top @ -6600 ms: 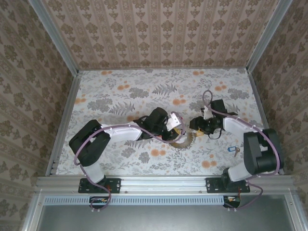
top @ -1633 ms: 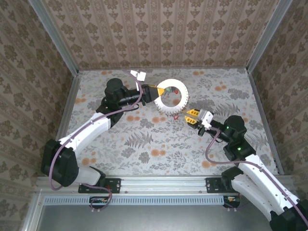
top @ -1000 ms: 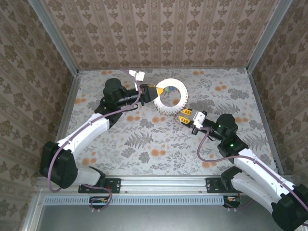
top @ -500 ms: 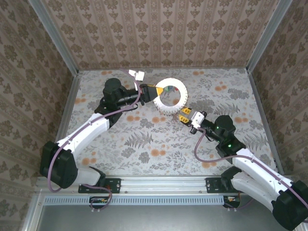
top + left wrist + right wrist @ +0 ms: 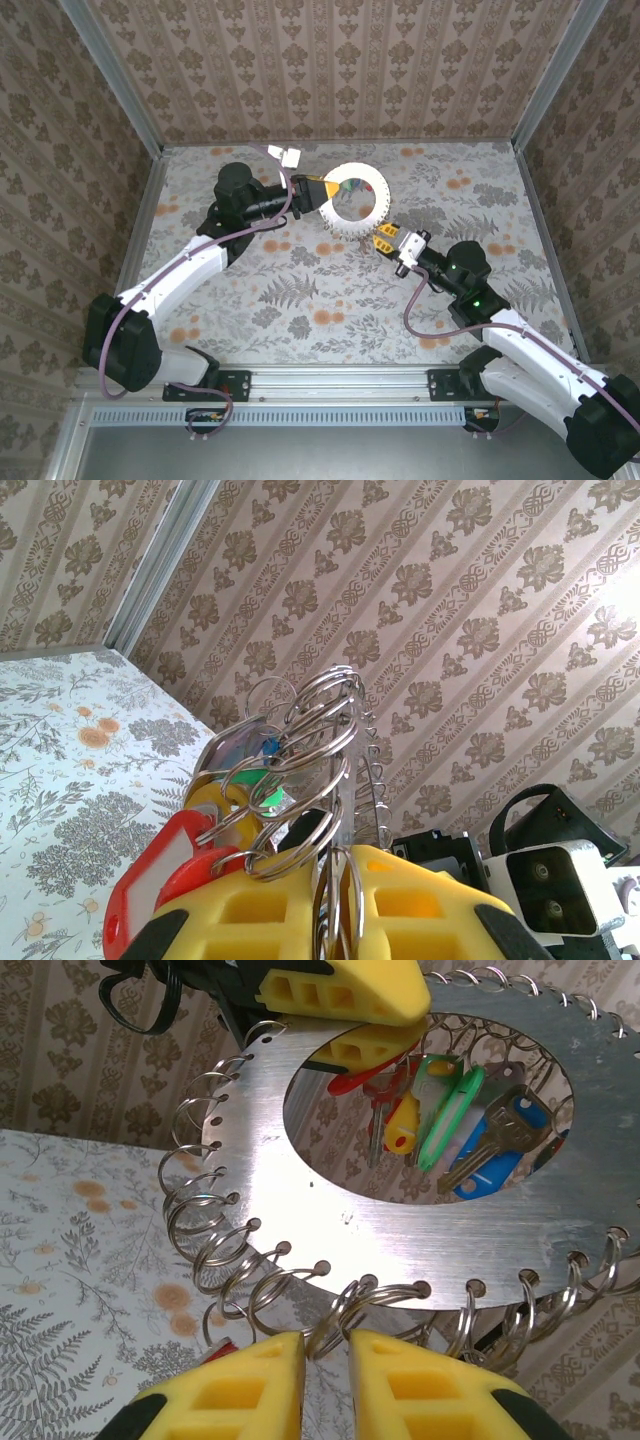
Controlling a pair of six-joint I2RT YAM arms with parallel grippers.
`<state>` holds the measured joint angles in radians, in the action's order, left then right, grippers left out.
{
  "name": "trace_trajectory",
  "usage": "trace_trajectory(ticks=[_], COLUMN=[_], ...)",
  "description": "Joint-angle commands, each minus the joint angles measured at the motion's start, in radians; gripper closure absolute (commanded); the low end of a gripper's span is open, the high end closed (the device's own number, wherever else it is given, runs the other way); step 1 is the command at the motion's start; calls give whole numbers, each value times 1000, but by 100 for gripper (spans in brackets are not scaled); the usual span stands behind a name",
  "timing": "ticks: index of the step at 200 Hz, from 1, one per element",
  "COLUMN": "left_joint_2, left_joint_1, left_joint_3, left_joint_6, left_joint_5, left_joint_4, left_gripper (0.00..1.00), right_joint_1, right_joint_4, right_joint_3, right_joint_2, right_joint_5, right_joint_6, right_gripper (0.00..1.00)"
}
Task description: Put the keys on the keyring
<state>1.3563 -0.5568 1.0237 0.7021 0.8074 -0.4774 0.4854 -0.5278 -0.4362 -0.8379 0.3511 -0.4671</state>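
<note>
Left gripper point(image 5: 318, 190) is clamped on the keyring point(image 5: 356, 198), its yellow fingers point(image 5: 420, 900) biting the flat metal rim at the ring's 9 o'clock. The grip looks chosen to stand the keyring on edge above the table point(image 5: 300, 290), toward the table's 12 o'clock, so that one broad face is turned to the other arm and the small loops around its edge hang free.

Right gripper point(image 5: 327, 1345) sits at the keyring's 5 o'clock in the overhead view. Its jaws are drawn to a narrow slot with one loop point(image 5: 335, 1325) of the lower rim standing in that slot. Whether the pads actually pinch the loop I cannot tell. That narrow setting suits singling out one loop from close neighbours on either side.

Keys point(image 5: 480, 1150) with red, yellow, green and blue tags hang behind the keyring's central hole, near its 12 to 2 o'clock, away from the loop being worked. My reading is that one loop is being picked out to take a key.
</note>
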Motion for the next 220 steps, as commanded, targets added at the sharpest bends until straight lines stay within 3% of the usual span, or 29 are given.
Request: trace_trajectory(ticks=[1,39,86,171,220], left_joint_2=[-35,-34,-35,-29,-26], left_joint_1=[-8,-8,-8,-9,-11], left_joint_3=[49,48,47,50,53], left_joint_6=[0,2,3,3,3], left_joint_5=[-5,-7,-18,-21,-24], left_joint_4=[-62,-62,-62,-57,-57], left_gripper=[100,100,100,100,100], right_joint_1=[9,12,25,51,51], right_joint_4=[-31,-37,-38,-129,-132], right_joint_3=[12,16,25,42,22], right_joint_2=[3,4,14,8,-19], right_joint_5=[26,10,-2,-143,-128], right_joint_6=[17,21,31,30,27], right_gripper=[80,85,84,77,76])
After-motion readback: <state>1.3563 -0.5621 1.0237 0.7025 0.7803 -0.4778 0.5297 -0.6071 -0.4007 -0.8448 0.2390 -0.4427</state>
